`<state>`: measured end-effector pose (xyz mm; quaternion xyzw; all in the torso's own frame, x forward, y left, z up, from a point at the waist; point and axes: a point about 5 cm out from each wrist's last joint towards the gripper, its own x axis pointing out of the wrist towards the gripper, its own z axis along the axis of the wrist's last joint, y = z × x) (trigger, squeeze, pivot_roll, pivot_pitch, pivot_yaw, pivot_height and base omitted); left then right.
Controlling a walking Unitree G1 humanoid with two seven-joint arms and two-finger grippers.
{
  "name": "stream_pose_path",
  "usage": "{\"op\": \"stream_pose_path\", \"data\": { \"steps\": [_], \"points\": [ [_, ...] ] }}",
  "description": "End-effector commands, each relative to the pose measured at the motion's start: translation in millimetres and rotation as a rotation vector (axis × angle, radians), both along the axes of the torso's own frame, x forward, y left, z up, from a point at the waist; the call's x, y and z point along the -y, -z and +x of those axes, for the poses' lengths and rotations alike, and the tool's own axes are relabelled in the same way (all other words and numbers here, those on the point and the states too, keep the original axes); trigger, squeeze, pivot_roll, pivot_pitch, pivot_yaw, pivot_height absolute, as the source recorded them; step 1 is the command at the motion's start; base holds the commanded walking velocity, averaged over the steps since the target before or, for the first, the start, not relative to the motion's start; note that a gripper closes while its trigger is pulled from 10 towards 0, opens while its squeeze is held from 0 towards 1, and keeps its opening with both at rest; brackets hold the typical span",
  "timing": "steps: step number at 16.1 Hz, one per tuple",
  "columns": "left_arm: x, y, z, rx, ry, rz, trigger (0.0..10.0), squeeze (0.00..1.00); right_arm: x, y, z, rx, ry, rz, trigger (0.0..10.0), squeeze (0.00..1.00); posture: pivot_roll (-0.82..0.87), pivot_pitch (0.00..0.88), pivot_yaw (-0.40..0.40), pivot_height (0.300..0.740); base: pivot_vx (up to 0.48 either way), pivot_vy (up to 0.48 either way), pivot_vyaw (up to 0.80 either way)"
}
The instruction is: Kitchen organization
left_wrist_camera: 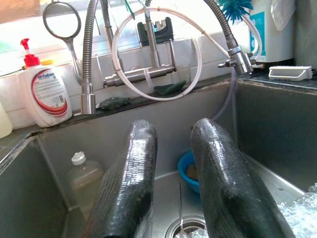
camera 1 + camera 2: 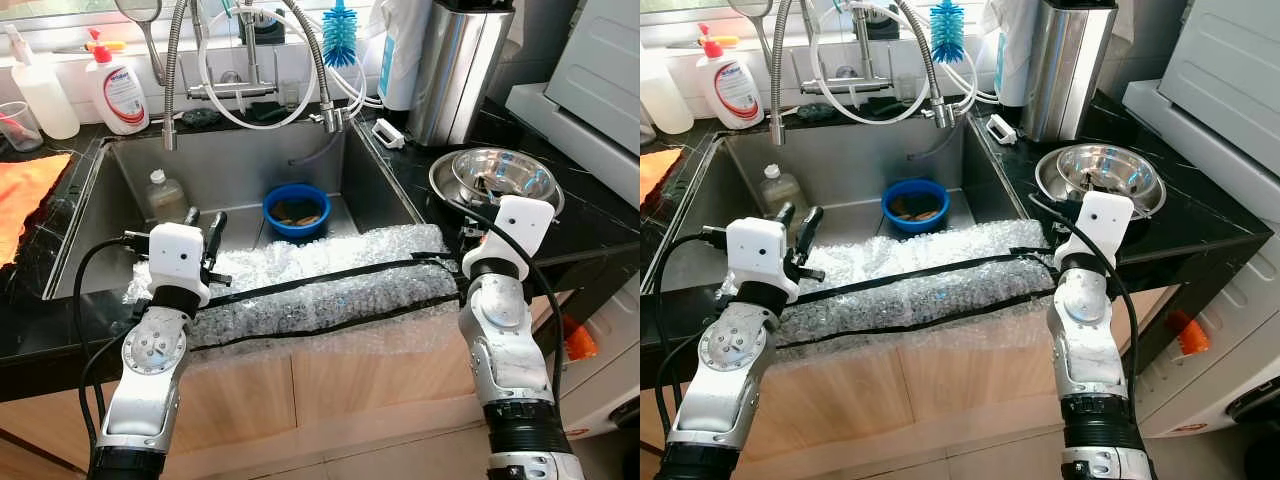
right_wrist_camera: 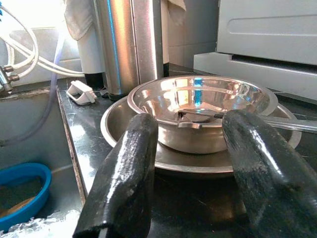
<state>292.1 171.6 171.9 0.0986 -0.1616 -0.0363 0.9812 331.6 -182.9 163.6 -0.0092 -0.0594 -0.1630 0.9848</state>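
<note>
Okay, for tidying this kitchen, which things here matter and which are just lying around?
Likely matter:
steel bowl ahead of open right gripper
blue bowl in sink
plastic bottle in sink

Just lying about:
soap dispenser
blue brush
bubble wrap

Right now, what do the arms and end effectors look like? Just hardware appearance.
Both arms are silver metal with round joint housings and black cuffs lower down. Each wrist carries a white rounded box with a dark camera dot and a looping black cable. The left end effector and the right end effector each have two long, glossy black, textured fingers.
</note>
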Motion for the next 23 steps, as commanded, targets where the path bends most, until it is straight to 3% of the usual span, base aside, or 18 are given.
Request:
{"op": "stream_pose_path", "data": {
  "steps": [1,3,5,6,8,9,10,11,12,18,19,23],
  "points": [
    [1.9,-0.7,1.0,0.001,-0.008,0.011,10.0,0.0,-1.6,-9.1,3.0,0.035,-0.009,0.007,10.0,0.0,0.0,0.0,-0.002,0.74,0.0,0.0,0.0],
    [2.0,-0.7,0.9,0.002,-0.01,0.01,10.0,0.0,-3.6,-11.9,3.9,0.047,-0.02,0.006,10.0,0.0,0.0,0.0,-0.003,0.74,0.0,0.0,0.0],
    [1.5,-0.2,0.5,0.001,-0.013,0.009,10.0,0.0,-3.1,-11.8,4.5,0.044,-0.016,0.007,2.4,0.0,0.0,0.0,-0.004,0.74,0.0,0.0,0.0],
    [1.6,-0.2,0.4,0.001,-0.013,0.009,10.0,0.0,-3.2,-11.8,4.7,0.043,-0.017,0.009,0.0,0.0,0.0,0.0,-0.004,0.74,0.0,0.0,0.0],
    [1.5,-0.1,0.6,0.0,-0.015,0.008,10.0,0.0,-3.6,-11.6,5.1,0.04,-0.017,0.009,0.0,0.0,0.0,0.0,-0.005,0.74,0.0,0.0,0.0],
    [1.7,-0.2,0.6,0.0,-0.014,0.008,10.0,0.0,-3.8,-11.4,5.2,0.038,-0.017,0.009,1.5,0.0,0.0,0.0,-0.006,0.74,0.0,0.0,0.0],
    [1.5,-0.2,0.6,0.0,-0.014,0.009,10.0,0.0,-4.0,-11.2,5.3,0.036,-0.017,0.009,4.2,0.0,0.0,0.0,-0.005,0.74,0.0,0.0,0.0],
    [1.5,-0.1,0.6,-0.001,-0.014,0.009,10.0,0.0,-4.1,-11.1,5.3,0.035,-0.016,0.008,4.2,0.0,0.0,0.0,-0.005,0.74,0.0,0.0,0.0],
    [1.5,0.1,0.6,-0.002,-0.013,0.009,10.0,0.0,-4.5,-9.9,5.6,0.027,-0.015,0.009,10.0,0.0,0.0,0.0,-0.004,0.74,0.0,0.0,0.0],
    [1.7,-0.1,1.1,-0.001,-0.011,0.012,10.0,0.0,-6.6,-9.9,7.8,0.022,-0.024,0.015,10.0,0.0,0.01,0.0,-0.002,0.74,0.0,0.0,0.0],
    [1.6,-0.1,1.2,-0.001,-0.011,0.012,10.0,0.0,-6.8,-10.6,7.9,0.027,-0.025,0.017,0.0,0.0,0.01,0.0,-0.002,0.74,0.0,0.0,0.0],
    [1.4,-1.4,2.1,0.003,-0.01,0.015,10.0,0.0,-7.3,-11.6,9.6,0.029,-0.025,0.02,0.0,0.0,0.01,0.0,0.0,0.74,0.0,0.0,0.0]
  ]
}}
